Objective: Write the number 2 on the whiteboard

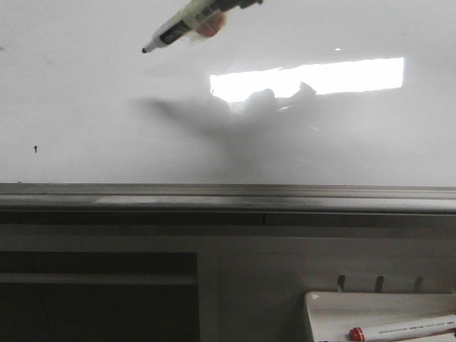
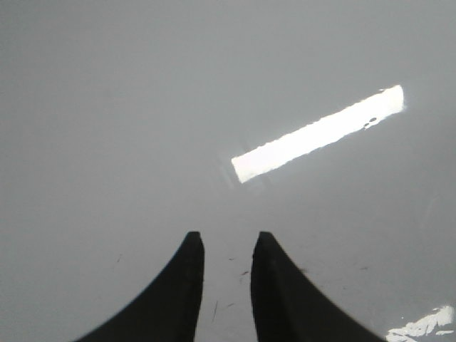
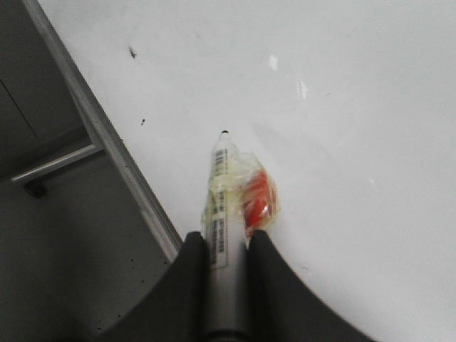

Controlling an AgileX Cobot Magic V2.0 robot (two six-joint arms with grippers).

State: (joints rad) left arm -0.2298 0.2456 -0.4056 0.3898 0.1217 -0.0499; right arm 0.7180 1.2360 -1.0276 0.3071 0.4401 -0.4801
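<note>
Whiteboard (image 1: 85,107) bare, no number 2 yet. Right gripper (image 3: 226,242) clamps uncapped marker (image 1: 174,28), tip off surface. Left gripper (image 2: 226,246) narrow gap, holding nothing. Writing all ahead.

Dark shelving (image 1: 100,285) below; white tray (image 1: 335,313) holding red-capped marker (image 1: 402,329).

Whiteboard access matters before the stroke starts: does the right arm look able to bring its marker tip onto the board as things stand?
Probably yes. The right gripper holds the marker, its tip aimed at bare whiteboard with nothing between.
</note>
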